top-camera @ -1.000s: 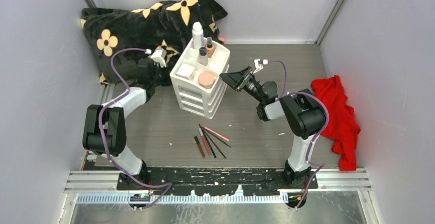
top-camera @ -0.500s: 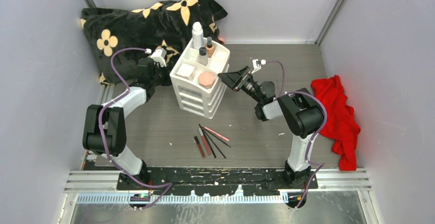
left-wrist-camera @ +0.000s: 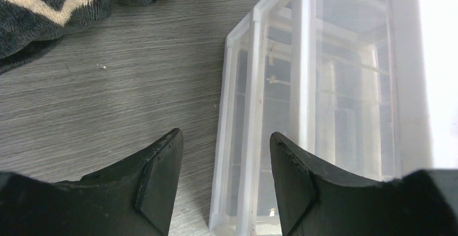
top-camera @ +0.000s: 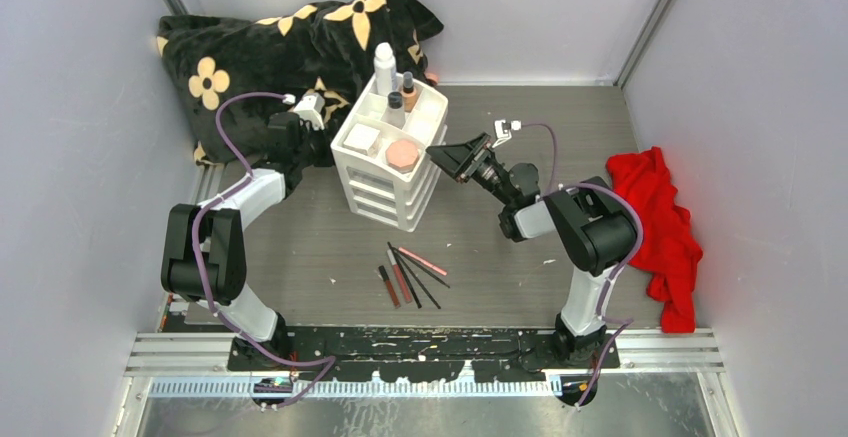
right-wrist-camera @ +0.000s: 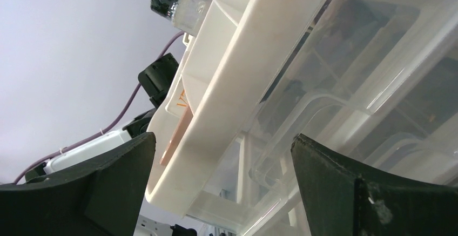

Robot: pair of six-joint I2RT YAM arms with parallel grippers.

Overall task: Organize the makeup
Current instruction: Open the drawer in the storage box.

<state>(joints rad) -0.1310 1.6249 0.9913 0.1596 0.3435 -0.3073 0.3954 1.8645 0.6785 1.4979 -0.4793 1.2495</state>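
Grey wood-grain table (top-camera: pixel 500 277): slim red/pink tubes (top-camera: pixel 424 261), thin black pencils (top-camera: pixel 425 290) lying loose near centre. Judging them light, slippery, rolling; favouring pinching mid-length. My left claw (left-wrist-camera: pixel 225 139), right claw (top-camera: pixel 447 157) gaping empty, flanking white plastic drawer unit (top-camera: pixel 385 192).

Grey wood-grain table (top-camera: pixel 500 287) with a white plastic drawer unit (top-camera: pixel 385 197), a black blanket (top-camera: pixel 270 47) and a red cloth (top-camera: pixel 660 227).
The drawer unit stands upright toward the far side, with clear drawers stacked under a divided top tray. The plush blanket, patterned with tan flowers, is heaped in the far left corner just behind the unit. The cloth lies crumpled at the right edge, well apart.
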